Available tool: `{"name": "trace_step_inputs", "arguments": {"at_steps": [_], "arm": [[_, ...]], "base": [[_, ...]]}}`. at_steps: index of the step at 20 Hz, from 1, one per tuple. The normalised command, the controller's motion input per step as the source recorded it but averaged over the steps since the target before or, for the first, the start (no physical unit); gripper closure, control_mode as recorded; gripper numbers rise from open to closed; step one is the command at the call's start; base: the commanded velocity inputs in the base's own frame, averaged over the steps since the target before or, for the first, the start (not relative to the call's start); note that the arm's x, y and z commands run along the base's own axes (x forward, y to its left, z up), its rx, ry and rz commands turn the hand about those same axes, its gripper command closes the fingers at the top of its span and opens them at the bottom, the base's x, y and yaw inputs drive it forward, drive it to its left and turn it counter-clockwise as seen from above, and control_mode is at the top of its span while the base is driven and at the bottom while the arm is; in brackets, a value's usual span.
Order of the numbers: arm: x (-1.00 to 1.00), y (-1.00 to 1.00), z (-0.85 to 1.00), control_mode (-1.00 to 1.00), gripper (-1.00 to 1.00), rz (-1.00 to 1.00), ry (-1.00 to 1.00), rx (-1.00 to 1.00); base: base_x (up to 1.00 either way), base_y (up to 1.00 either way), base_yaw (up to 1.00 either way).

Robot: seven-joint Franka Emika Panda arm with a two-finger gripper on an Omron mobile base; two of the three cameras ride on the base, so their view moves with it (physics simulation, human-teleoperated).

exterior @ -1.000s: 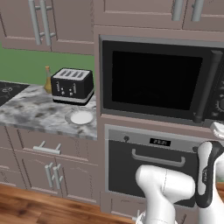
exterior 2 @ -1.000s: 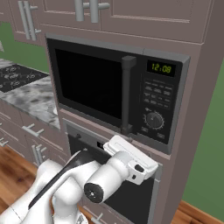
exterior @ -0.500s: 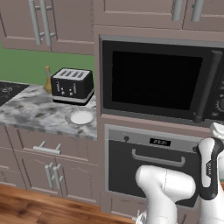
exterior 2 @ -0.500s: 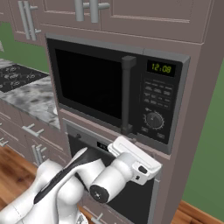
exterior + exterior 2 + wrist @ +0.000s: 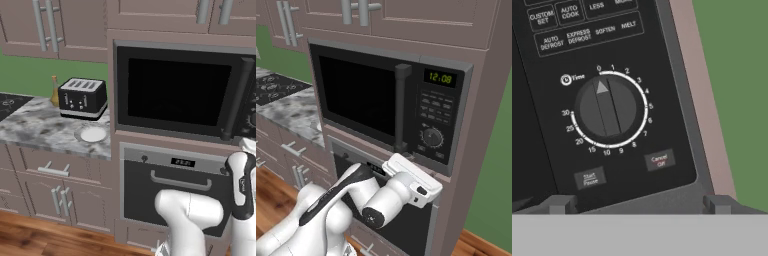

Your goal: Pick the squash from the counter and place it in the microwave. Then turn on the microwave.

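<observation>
**A:** Where is the end effector (image 5: pixel 639 204)?

**B:** Right up against the microwave (image 5: pixel 371 97), low on its control panel (image 5: pixel 436 117). In the hand view the two finger tips (image 5: pixel 560 204) stand far apart at the bottom, with nothing between them. Above them is the round timer knob (image 5: pixel 608 107), its pointer near the zero mark. A Start/Pause button (image 5: pixel 589 178) sits lower left of the knob and a Cancel/Off button (image 5: pixel 659 160) lower right.

**A:** Is the microwave open or shut?

**B:** Shut. The black glass door (image 5: pixel 177 91) lies flush, and the vertical bar handle (image 5: pixel 401 112) runs down its right edge. The glass is too dark to tell what is inside. The green display (image 5: pixel 439 77) is lit.

**A:** And the squash?

**B:** I cannot make it out. On the bench (image 5: pixel 47 132) there is a small white plate (image 5: pixel 93 134), and its top looks bare. Behind it stands a black slotted toaster (image 5: pixel 82 97), with an amber bottle (image 5: pixel 54 90) just beside it on the left.

**A:** Anything below the microwave?

**B:** The oven (image 5: pixel 175 187), closed too, with a horizontal handle (image 5: pixel 179 181) across its door. The white arm (image 5: pixel 356 197) crosses in front of it in the right base view, the hand (image 5: pixel 412 179) tipped up towards the panel.

**A:** The cabinets?

**B:** The upper cabinets (image 5: pixel 60 25) and the ones under the bench (image 5: pixel 50 187) are all closed.
</observation>
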Motion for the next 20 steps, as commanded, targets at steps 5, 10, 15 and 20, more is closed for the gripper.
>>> {"name": "trace_step_inputs", "arguments": {"at_steps": [5,10,15,20], "arm": [[0.12,-0.11,0.00,-1.00,-1.00,0.00,0.00,0.00],[0.11,-0.10,0.00,-1.00,-1.00,0.00,0.00,0.00],[0.11,-0.10,0.00,-1.00,-1.00,0.00,0.00,0.00],[0.09,-0.03,0.00,-1.00,-1.00,0.00,0.00,0.00]], "base": [[0.00,0.00,0.00],[0.00,0.00,0.00],[0.00,0.00,0.00],[0.00,0.00,0.00]]}}
